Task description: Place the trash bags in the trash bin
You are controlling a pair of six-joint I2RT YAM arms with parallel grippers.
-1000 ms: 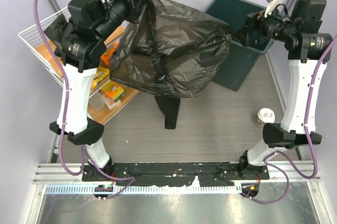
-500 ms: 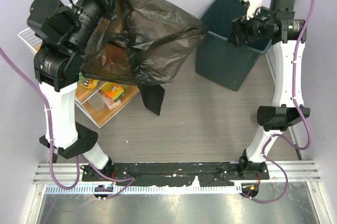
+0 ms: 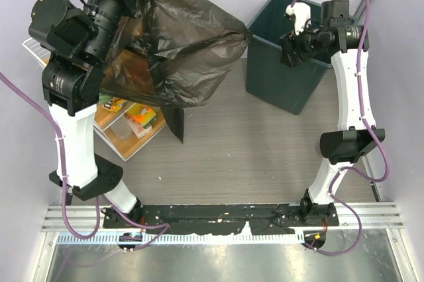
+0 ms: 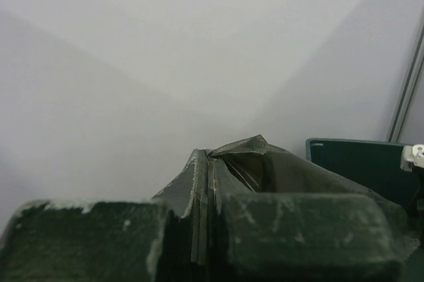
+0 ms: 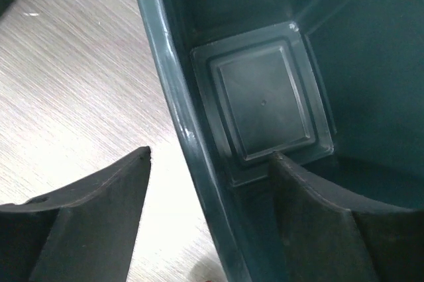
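High at far left, the trash bag (image 3: 189, 37) is clenched in the left fingers (image 4: 298, 235), not yet in the trash bin (image 3: 275, 83), one wall of which is straddled by the released right fingers (image 5: 93, 222); the rim is best pinched squarely before the bag is swung over.

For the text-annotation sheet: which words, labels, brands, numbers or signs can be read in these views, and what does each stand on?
No text is readable in any view.
The snack packets in the wire rack: coloured print, too small to read.
The trash bag and the trash bin: no label or marking shows.
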